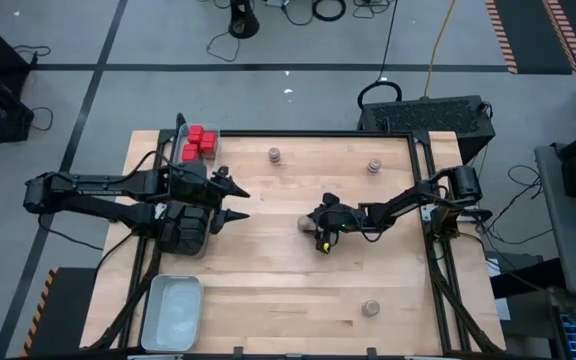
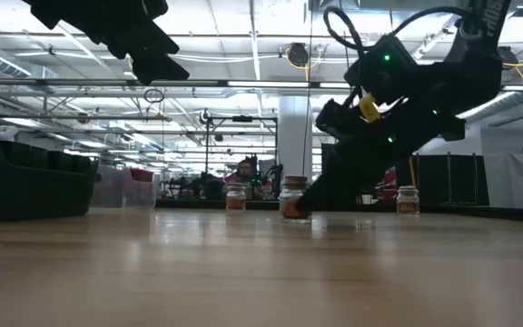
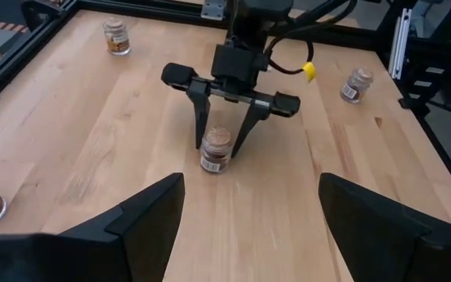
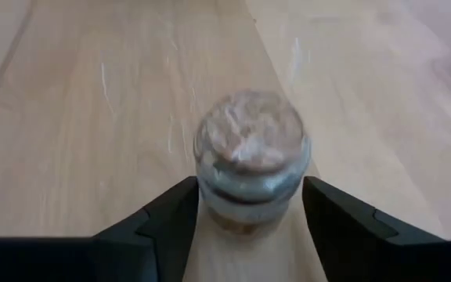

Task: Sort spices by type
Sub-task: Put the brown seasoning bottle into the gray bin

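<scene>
The right hand (image 3: 220,145) is lowered at mid-bench, its two fingers (image 4: 171,219) spread on either side of a tan-lidded jar (image 4: 249,153) that stands upright between them. Whether the fingers touch the glass cannot be told; narrow gaps seem to show.

The left hand (image 1: 236,200) hovers released above the bench's (image 1: 298,290) left part, fingers wide apart. Behind it, red blocks (image 1: 198,142) sit in a clear tray (image 1: 215,135), partly hidden by the arm.

Three more jars stand well apart: two near the far edge (image 1: 275,154) (image 1: 374,165), one near the front (image 1: 370,307). A pale tray (image 1: 173,312) lies at the front left corner.
</scene>
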### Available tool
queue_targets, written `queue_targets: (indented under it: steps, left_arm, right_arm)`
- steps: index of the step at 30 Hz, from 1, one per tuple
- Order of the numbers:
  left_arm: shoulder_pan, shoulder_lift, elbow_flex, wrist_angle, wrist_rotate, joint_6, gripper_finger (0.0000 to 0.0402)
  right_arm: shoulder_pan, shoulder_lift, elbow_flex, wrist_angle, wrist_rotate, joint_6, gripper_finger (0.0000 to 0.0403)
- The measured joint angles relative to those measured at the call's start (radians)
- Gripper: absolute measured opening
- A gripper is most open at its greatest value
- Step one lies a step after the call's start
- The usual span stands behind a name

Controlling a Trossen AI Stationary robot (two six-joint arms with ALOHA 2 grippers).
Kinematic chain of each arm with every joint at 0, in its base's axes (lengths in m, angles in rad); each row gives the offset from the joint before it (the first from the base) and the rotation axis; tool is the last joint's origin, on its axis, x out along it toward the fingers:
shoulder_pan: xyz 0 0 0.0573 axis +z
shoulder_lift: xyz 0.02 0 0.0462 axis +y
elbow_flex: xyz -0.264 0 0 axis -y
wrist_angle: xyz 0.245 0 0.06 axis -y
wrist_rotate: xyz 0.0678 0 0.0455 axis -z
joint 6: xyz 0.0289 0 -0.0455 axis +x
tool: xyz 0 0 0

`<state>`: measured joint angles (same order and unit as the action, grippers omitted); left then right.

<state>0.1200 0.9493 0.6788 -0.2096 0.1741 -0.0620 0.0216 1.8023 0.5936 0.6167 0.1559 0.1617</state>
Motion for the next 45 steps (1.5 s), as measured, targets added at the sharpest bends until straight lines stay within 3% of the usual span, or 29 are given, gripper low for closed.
queue_targets:
  steps: [13,29,35,39,45]
  left_arm:
    - [0.000,0.000,0.000,-0.009,0.000,-0.003,0.0299]
    - [0.000,0.000,0.000,-0.010,0.000,-0.003,0.0299]
    - [-0.001,0.004,0.000,-0.004,0.000,-0.008,0.0299]
    - [-0.030,0.060,-0.032,0.106,0.000,-0.008,0.0299]
    - [-0.064,0.241,-0.059,0.348,0.000,0.000,0.0299]
  right_arm:
    - [0.000,0.124,-0.007,0.176,0.006,0.014,0.0205]
    - [0.000,0.130,-0.007,0.258,-0.008,-0.034,0.0150]
    - [0.000,0.129,-0.007,0.294,-0.007,-0.038,0.0149]
    - [0.000,0.124,-0.006,0.304,-0.008,-0.019,0.0154]
    - [0.000,0.123,0.001,0.319,-0.034,-0.017,0.0149]
